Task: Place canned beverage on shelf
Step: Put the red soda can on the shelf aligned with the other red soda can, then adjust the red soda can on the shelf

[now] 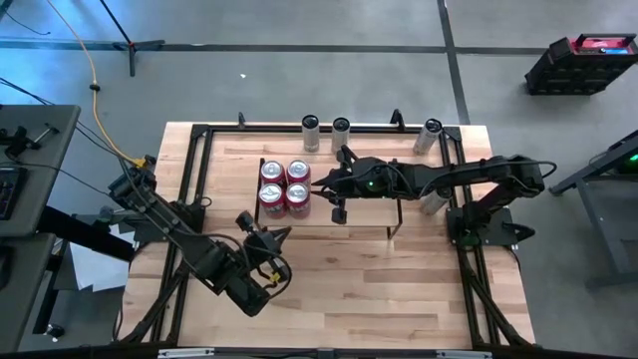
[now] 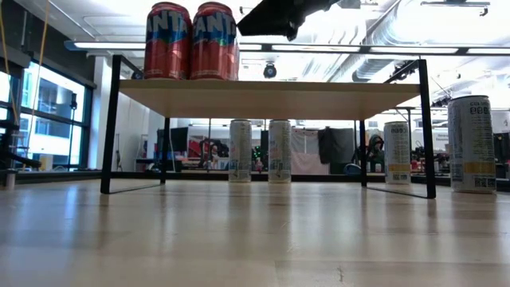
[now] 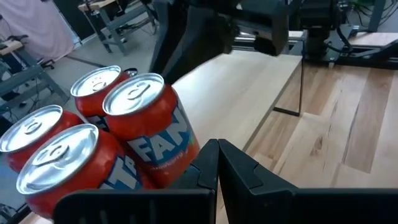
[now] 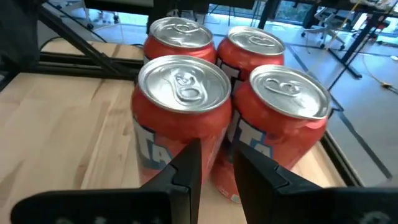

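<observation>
Several red beverage cans [image 1: 284,186] stand upright in a tight cluster on the left end of the shelf [image 1: 359,214], a light-wood board on black wire legs [image 2: 271,96]. My right gripper [image 4: 217,155] reaches over the shelf from the table's right, nearly level. Its fingers stand a narrow gap apart, with nothing between them, right at the cluster's right side [image 1: 321,183]. My left gripper [image 3: 217,152] is shut on nothing. It hovers at shelf height just off the shelf's near left corner [image 1: 279,237], with the cans [image 3: 149,124] close beside it. My right gripper has its fingertips [image 4: 186,165] right in front of the side walls of the two nearest cans [image 4: 180,106]. I cannot tell whether they touch the cans. All the cans stand upright on the shelf board.
Three tall slim silver cans [image 1: 311,132] [image 1: 341,130] [image 1: 431,133] stand on the table behind the shelf, and another [image 1: 434,199] stands under the right arm. The shelf's right part [image 3: 249,87] is bare board. Bare tabletop [image 1: 379,289] lies in front of the shelf.
</observation>
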Robot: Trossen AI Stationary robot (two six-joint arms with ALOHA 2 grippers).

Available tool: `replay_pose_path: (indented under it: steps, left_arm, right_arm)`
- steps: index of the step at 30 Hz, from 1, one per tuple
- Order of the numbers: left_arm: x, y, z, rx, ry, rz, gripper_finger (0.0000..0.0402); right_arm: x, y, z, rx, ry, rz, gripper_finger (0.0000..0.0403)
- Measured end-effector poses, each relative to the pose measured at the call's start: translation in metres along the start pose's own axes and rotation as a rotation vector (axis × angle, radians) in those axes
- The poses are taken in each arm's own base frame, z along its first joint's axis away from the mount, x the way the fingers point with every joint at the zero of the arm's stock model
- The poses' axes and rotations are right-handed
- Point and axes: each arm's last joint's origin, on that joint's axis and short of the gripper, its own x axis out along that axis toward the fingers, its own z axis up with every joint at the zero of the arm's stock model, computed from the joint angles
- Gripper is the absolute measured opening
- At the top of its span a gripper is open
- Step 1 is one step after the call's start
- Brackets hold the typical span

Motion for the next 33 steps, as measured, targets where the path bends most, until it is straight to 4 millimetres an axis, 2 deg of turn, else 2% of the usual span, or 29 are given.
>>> replay_pose_path:
  steps: [7, 15, 21, 25, 30, 33]
  left_arm:
    - [-0.004, 0.002, 0.003, -0.013, -0.011, -0.011, 0.0000]
    - [-0.005, 0.005, 0.002, -0.005, 0.039, -0.037, 0.0000]
    - [-0.004, 0.040, 0.020, -0.058, 0.092, -0.045, 0.0000]
    - [-0.013, 0.066, 0.036, -0.082, 0.069, -0.082, 0.0000]
    - [-0.033, 0.098, 0.051, -0.100, 0.008, -0.129, 0.0000]
    - [-0.039, 0.116, 0.056, -0.118, -0.007, -0.143, 0.0000]
  right_arm:
    - [0.003, 0.001, -0.001, 0.003, -0.008, 0.020, 0.0075]
    - [-0.008, 0.000, 0.002, -0.002, 0.008, 0.019, 0.0075]
    - [-0.018, 0.012, 0.004, -0.008, 0.038, 0.018, 0.0075]
    - [-0.026, 0.017, 0.008, -0.018, 0.033, -0.041, 0.0075]
    - [-0.023, -0.003, 0.006, -0.003, 0.046, -0.106, 0.0075]
    - [-0.020, -0.019, 0.003, 0.017, 0.052, -0.117, 0.0075]
